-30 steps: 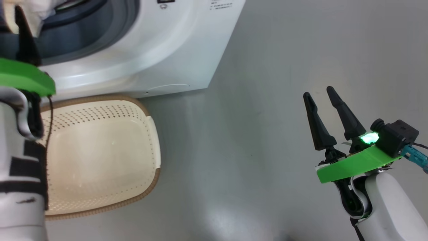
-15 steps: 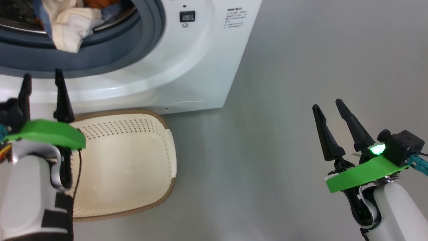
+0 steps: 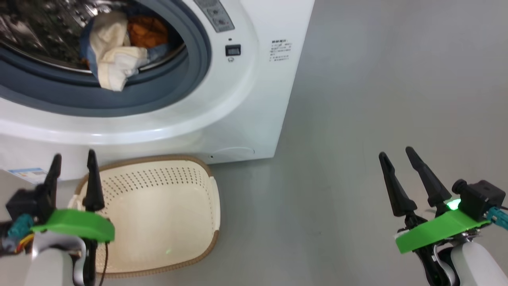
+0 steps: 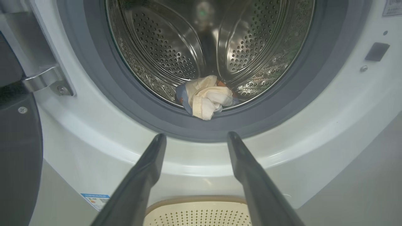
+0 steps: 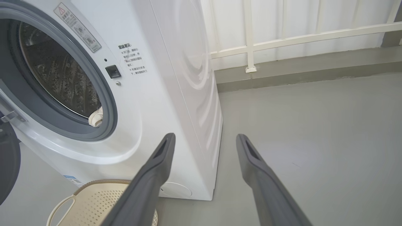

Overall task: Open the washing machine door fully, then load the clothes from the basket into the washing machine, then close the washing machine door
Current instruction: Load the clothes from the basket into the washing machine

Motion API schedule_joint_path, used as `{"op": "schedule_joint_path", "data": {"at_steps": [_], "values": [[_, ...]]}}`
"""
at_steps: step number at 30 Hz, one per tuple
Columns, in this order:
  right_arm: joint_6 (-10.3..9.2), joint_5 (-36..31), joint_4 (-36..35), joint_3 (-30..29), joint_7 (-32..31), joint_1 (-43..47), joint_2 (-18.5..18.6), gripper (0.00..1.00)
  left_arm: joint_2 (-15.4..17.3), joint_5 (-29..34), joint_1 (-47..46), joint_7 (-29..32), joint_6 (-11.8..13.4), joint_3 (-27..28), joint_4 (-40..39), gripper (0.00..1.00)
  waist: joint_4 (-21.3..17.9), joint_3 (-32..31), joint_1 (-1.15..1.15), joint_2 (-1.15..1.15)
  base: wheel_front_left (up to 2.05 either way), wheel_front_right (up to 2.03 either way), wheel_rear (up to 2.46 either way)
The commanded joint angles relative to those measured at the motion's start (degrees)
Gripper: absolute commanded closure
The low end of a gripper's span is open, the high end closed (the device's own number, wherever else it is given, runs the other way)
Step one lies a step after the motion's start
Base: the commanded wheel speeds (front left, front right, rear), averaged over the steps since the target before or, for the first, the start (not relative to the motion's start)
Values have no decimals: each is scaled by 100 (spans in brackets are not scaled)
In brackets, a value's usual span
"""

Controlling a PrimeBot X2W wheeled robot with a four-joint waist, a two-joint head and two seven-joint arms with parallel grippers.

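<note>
Washing machine [image 3: 258,103] stands with its port exposed. The washing machine door [image 4: 15,157] is swung out left on its hinge, so loading access is free. Basket [image 3: 151,158] sits on the floor right under the port, bare inside. Clothes [image 3: 113,63] are bunched at the drum lip, cream piece drooping onto the gasket and may snag the door. Left gripper [image 3: 74,155] hovers over the basket, jaws wide, nothing held. Right gripper [image 3: 395,152] is parked well aside, also spread and empty. Closing the door looks next.
</note>
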State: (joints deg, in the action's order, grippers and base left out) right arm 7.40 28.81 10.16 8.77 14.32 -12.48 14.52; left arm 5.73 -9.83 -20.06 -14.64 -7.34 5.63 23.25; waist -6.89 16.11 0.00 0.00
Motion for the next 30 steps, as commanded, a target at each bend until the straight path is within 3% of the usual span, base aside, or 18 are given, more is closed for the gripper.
{"op": "schedule_joint_path", "data": {"at_steps": [1, 15, 30], "values": [[9, -3, -122, 77, 68, 155, 97, 0, 148, -8, 152, -36, -14, 174, -219, 0, 50, -228, 0, 0, 0, 0, 0], [9, 16, -111, -54, 68, 711, 189, 0, 50, -3, 1251, -36, -14, 243, -771, 0, 70, -770, 0, 0, 0, 0, 0], [9, 2, -161, -191, 68, 918, 190, 0, -41, -68, 1837, -36, -14, 321, -1300, 0, 96, -833, 0, 0, 0, 0, 0]]}}
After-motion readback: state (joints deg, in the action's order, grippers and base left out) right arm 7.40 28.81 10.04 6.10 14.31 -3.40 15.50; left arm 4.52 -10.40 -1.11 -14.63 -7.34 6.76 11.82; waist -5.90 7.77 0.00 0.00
